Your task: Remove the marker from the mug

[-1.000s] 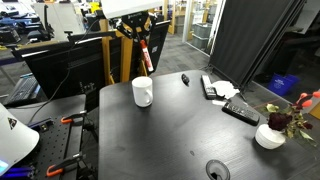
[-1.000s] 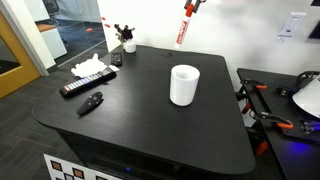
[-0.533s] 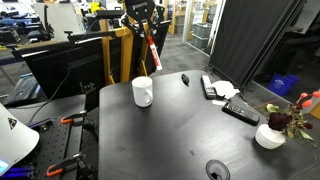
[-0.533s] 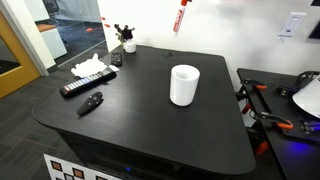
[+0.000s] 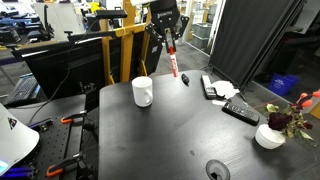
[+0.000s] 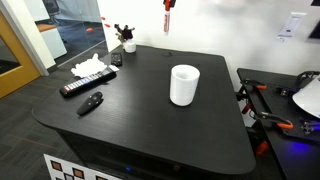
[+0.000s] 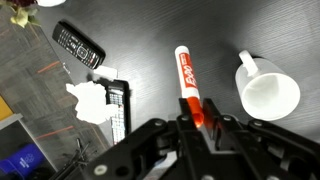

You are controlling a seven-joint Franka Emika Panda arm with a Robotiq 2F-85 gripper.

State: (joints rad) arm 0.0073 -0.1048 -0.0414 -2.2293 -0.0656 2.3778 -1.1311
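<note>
The tool [image 7: 197,122] is closed narrowly on one end of the marker [image 7: 188,82], holding it high above the black counter [image 5: 180,135] and well apart from the mug [image 5: 143,91]. The white mug stands upright, and the wrist view shows nothing inside it. A remote control [image 7: 78,43] lies on the counter, and a flowered bowl [image 5: 270,136] sits near an edge.

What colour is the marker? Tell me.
The marker is white with red print and a red end; the wrist view shows it best.
</note>
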